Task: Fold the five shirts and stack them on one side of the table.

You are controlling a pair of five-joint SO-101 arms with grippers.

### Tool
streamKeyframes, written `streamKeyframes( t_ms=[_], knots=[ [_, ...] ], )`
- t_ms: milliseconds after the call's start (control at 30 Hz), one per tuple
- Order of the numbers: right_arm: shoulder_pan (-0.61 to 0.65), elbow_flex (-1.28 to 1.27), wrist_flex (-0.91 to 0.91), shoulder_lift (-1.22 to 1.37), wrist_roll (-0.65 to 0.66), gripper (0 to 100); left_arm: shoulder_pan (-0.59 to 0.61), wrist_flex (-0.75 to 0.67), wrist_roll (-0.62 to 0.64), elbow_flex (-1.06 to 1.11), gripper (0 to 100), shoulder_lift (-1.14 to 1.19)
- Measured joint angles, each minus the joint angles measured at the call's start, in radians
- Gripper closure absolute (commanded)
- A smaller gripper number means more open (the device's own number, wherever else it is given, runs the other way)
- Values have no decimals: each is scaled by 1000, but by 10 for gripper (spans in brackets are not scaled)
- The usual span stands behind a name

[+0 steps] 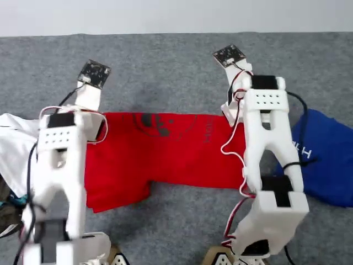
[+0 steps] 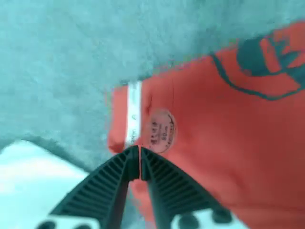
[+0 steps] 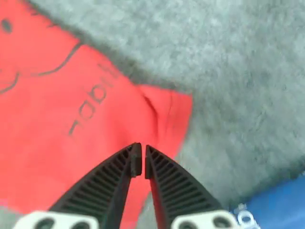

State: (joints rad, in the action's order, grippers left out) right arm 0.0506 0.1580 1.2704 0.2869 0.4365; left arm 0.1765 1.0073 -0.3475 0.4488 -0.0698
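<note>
Over the red shirt [image 1: 165,157] hang left claw [image 2: 139,152], right claw [image 3: 141,149] (both closed).

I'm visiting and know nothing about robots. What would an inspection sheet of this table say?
Surface: grey fuzzy table.
Job's things: red shirt spread mid-table; blue shirt bunched at one end; white shirt at the other.
Clutter: dark bundle beside the white shirt, unidentifiable.
Grippers: left gripper shut by the red shirt's neck label; right gripper shut near its corner.
Cables: wires loop off the right arm.
Surroundings: pale strip beyond the table.
</note>
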Motion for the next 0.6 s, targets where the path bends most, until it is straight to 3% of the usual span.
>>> streamKeyframes(
  t_ms=[100, 300, 600],
  knots=[
    [-15, 0, -38, 54, -40, 976, 0, -6, 3, -63, 993, 149],
    [-41, 52, 8, 129, -127, 853, -12, 32, 3, -216, 993, 370],
    [-75, 201, 127, 269, -233, 854, -18, 60, 38, -328, 993, 493]
  ],
)
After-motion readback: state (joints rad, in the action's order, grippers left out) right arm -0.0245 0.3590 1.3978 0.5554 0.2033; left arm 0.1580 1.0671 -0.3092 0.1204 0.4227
